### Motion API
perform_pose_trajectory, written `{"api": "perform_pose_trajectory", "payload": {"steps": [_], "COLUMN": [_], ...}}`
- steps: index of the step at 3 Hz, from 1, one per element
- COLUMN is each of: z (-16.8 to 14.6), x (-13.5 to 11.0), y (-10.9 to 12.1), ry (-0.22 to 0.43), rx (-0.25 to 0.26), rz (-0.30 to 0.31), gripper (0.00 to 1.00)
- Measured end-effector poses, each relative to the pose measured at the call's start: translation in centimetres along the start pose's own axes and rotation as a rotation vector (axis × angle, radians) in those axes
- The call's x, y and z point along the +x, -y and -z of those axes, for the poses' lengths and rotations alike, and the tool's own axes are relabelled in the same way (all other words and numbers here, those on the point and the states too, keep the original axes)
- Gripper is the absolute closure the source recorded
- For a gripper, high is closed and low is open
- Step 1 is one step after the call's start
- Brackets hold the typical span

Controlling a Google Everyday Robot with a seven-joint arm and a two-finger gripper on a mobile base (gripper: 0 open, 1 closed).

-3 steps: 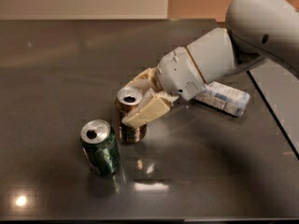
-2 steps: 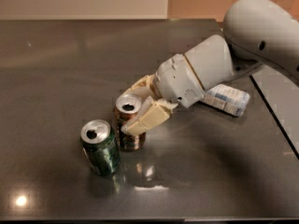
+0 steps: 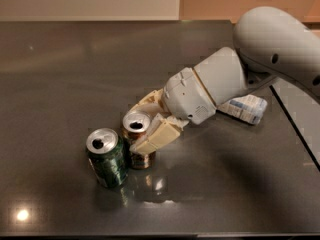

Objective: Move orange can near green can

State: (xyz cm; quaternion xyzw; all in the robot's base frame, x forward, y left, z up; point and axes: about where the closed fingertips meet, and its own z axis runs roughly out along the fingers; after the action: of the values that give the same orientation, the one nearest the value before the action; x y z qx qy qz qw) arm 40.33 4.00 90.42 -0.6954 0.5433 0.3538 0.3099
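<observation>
tool (image 3: 136, 128): opening around the orange can, with one cream finger (image 3: 156, 135) across the can's 4 o'clock side and the other behind it at 12 o'clock; it sits left of centre on the surface, on the white arm (image 3: 260, 59) reaching in from 2 o'clock.
orange can (image 3: 139, 156): upright on the dark surface (image 3: 75, 74), just beside the green can at that can's 2 o'clock; whether the two touch I cannot tell.
green can (image 3: 106, 159): upright, free, at the orange can's 8 o'clock.
task state: by my judgement the placing is all but done; what remains is finishing letting go and backing off.
risk, knock-on: any further push toward 8 o'clock would drive the orange can into the green one, and light cans likely slide or topple on this glossy top.
risk, release: the front finger lies slanted across the can wall, so spreading unevenly or retreating sideways could drag or tip the orange can.
risk, retreat: a lift before the grip is fully loosened would carry the can up and drop it.
white-and-blue packet (image 3: 246, 109): lying at 3 o'clock just beside the arm; a low sweep back toward 3 o'clock could shove it.
</observation>
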Motion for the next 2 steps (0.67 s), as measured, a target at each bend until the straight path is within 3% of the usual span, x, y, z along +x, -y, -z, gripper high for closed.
{"api": "perform_pose_trajectory", "payload": {"steps": [2], "z": [-0.6], "x": [1.0], "y": [-0.32], "ry": [-0.027], "rx": [-0.022], "rz": [-0.004], "gripper": [0.12]}}
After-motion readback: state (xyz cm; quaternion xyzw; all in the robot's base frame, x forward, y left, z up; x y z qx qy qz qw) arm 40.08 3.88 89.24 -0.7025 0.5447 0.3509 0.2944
